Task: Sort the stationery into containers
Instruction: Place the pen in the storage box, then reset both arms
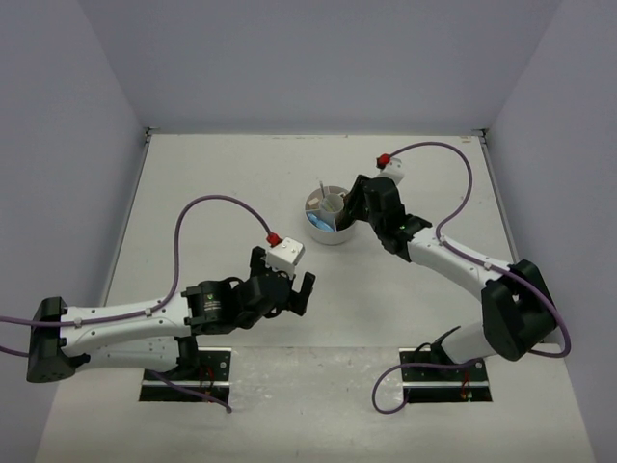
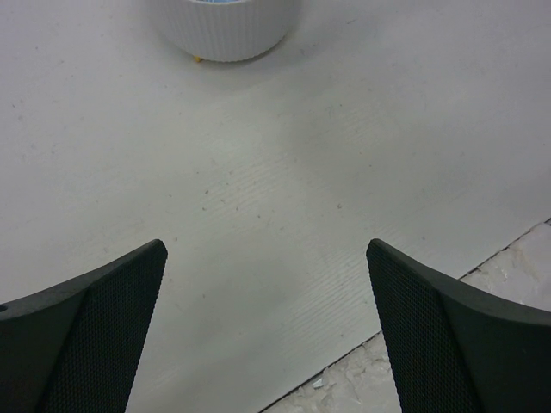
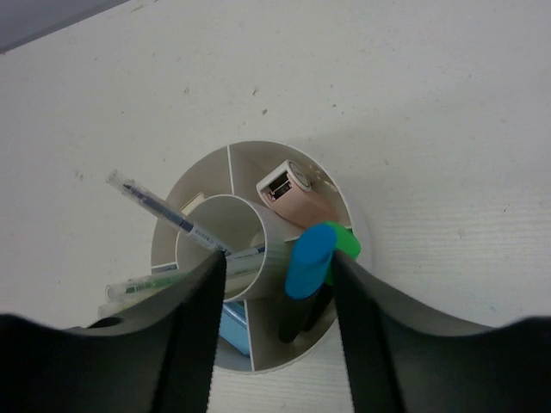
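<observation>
I see the table (image 1: 193,174) bare of loose stationery from above, so I judge the sort is at or near its last drop. The organiser (image 1: 331,234) sits right of centre toward the far side. My right gripper (image 1: 355,207) hangs directly over it, while my left gripper (image 1: 304,289) waits nearer, left of the organiser and above bare table. The overhead view cannot show me which compartment is in play. The right wrist view does: the right gripper's (image 3: 280,260) fingers stand apart, clamped on nothing. The blue highlighter (image 3: 307,258) stands between them in the right-hand wedge, beside the green highlighter (image 3: 346,241). A small pink block (image 3: 293,194) lies in the far wedge, thin pens (image 3: 164,211) lean out of the central cup (image 3: 215,200), and something pale blue (image 3: 234,331) sits in the near wedge. I read this as the release step. My next move should be a straight lift, because the pens lean close to the left finger. The left wrist view adds only wide-spread fingers on the left gripper (image 2: 265,249) and the organiser's ribbed wall (image 2: 225,30) ahead.
</observation>
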